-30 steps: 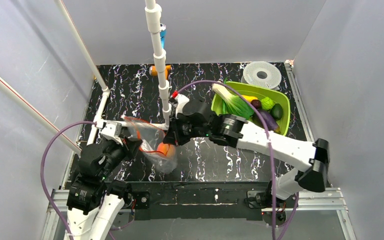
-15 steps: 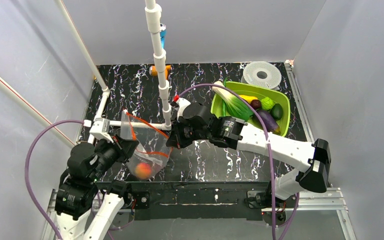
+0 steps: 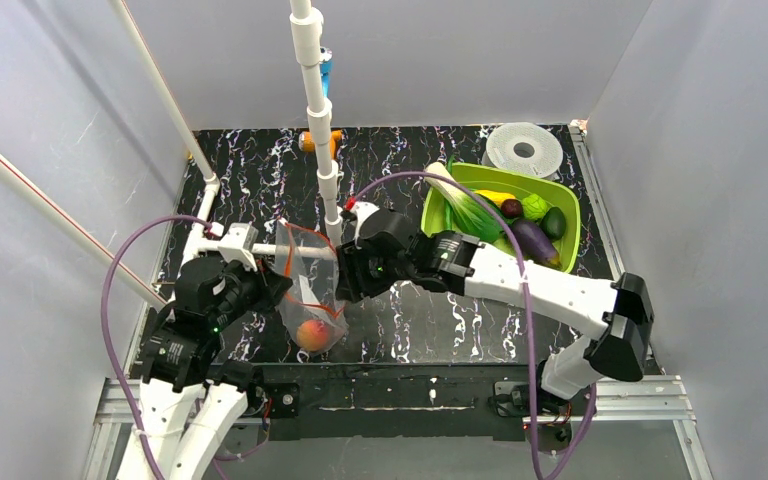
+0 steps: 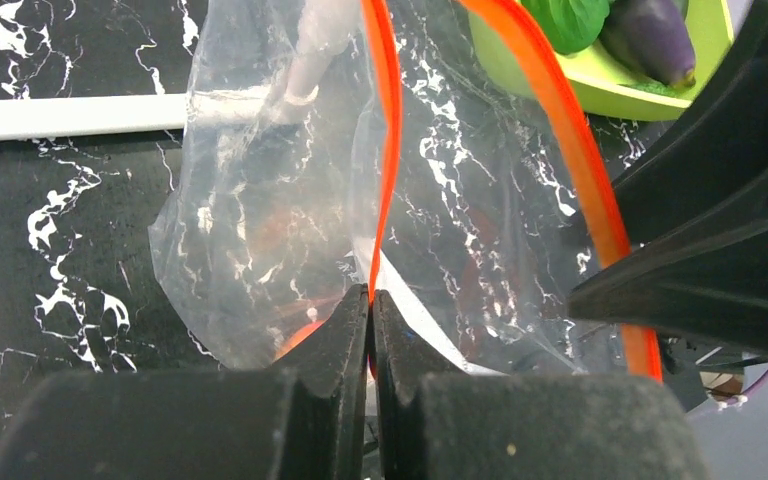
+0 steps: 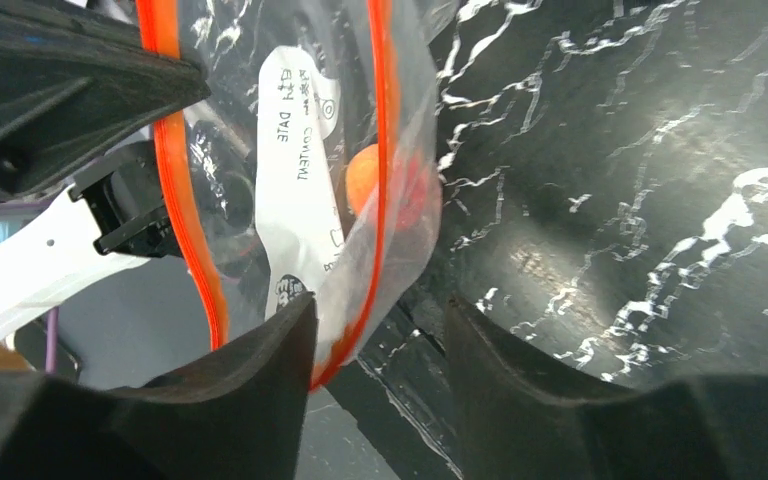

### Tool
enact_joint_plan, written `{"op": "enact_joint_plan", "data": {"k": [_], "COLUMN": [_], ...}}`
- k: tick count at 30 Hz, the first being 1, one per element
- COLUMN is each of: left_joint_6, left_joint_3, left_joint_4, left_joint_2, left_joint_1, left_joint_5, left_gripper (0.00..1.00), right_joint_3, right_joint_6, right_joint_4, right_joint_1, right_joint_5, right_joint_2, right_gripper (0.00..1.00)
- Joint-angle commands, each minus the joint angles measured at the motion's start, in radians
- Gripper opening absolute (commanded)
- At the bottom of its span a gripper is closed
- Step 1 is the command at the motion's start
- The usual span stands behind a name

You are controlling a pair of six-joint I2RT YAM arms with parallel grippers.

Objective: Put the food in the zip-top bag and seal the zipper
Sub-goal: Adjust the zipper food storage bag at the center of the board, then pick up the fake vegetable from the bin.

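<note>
The clear zip-top bag hangs upright over the near left of the table, mouth up. One orange-red peach lies at its bottom. My left gripper is shut on the red-orange zipper at the bag's left edge. My right gripper stands open at the bag's right edge; the zipper strip rests against its left finger, unclamped. The peach and a white label show through the plastic. More food lies in the tray: yellow piece, plum, leafy ball, avocado.
The lime-green tray sits at the back right, also holding a purple eggplant and a long leafy vegetable. A white pipe post rises just behind the bag. A white spool stands behind the tray.
My right gripper has opened and let go of the bag's edge. The left gripper still holds the bag upright, and the peach lies at the bottom.
</note>
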Motion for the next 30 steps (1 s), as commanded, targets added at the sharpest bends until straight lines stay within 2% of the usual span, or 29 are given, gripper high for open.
{"op": "enact_joint_plan", "data": {"k": [1,3,6,10,12,15,17,19,22,26,30], "left_joint_6": [0.07,0.071,0.08,0.079,0.082,0.081,0.08,0.08,0.078,0.08,0.078], "left_joint_3": [-0.062,-0.075,-0.086,-0.084,-0.076,-0.078,-0.08,-0.082,-0.086,-0.082,-0.085], "left_joint_4": [0.078,0.093,0.118,0.12,0.11,0.11,0.111,0.115,0.12,0.117,0.122], "left_joint_2": [0.009,0.003,0.003,0.034,0.043,0.033,0.024,0.015,0.014,0.017,0.016], "left_joint_1": [-0.001,-0.001,-0.001,-0.001,-0.001,-0.001,-0.001,-0.001,-0.001,-0.002,-0.002], "left_joint_5": [0.038,0.034,0.024,0.044,0.052,0.04,0.039,0.041,0.042,0.054,0.056], "left_gripper": [0.0,0.0,0.0,0.0,0.0,0.0,0.0,0.0,0.0,0.0,0.0], "right_joint_3": [-0.003,-0.017,-0.074,-0.192,-0.25,-0.303,-0.314,-0.312,-0.256,-0.195,-0.166], "right_joint_6": [-0.048,-0.069,-0.103,-0.146,-0.159,-0.235,-0.261,-0.306,-0.374,-0.437,-0.463], "right_joint_4": [-0.045,-0.093,-0.117,-0.078,-0.051,-0.036,-0.045,-0.045,-0.125,-0.228,-0.27], "right_joint_1": [-0.046,-0.068,-0.138,-0.329,-0.433,-0.544,-0.624,-0.698,-0.766,-0.796,-0.797], "right_joint_5": [0.098,0.186,0.28,0.281,0.33,0.464,0.551,0.563,0.637,0.732,0.745], "right_joint_2": [-0.137,-0.189,-0.288,-0.433,-0.492,-0.521,-0.506,-0.466,-0.351,-0.191,-0.054], "right_gripper": [0.61,0.71,0.8,0.89,0.98,0.98,0.98,0.98,0.98,0.98,0.98]}}
